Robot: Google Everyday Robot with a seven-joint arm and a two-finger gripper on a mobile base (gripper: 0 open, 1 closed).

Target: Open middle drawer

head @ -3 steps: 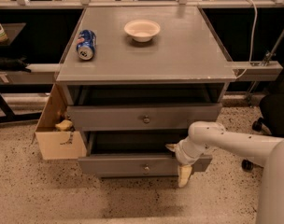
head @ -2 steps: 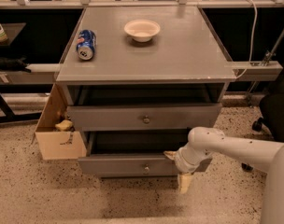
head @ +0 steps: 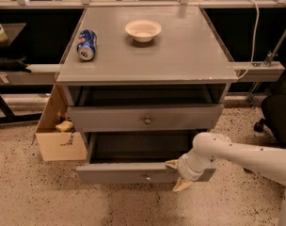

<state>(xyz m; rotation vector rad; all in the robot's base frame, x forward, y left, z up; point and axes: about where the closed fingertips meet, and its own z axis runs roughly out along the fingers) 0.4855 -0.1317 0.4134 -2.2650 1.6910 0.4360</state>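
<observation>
The middle drawer is a grey flat front with a small round knob. It stands pulled out from the cabinet and shows its dark interior. My gripper is at the right part of that front, to the right of the knob. Its beige fingers are spread. One fingertip is at the front's top edge and the other hangs below in front of it. The drawer above, with its own knob, is out only a little.
A blue soda can lies on its side and a white bowl stands on the cabinet top. An open cardboard box sits on the floor by the cabinet's left side. A black chair is at the right.
The middle drawer has slid further out toward the camera. My gripper has moved with it, down and slightly left.
</observation>
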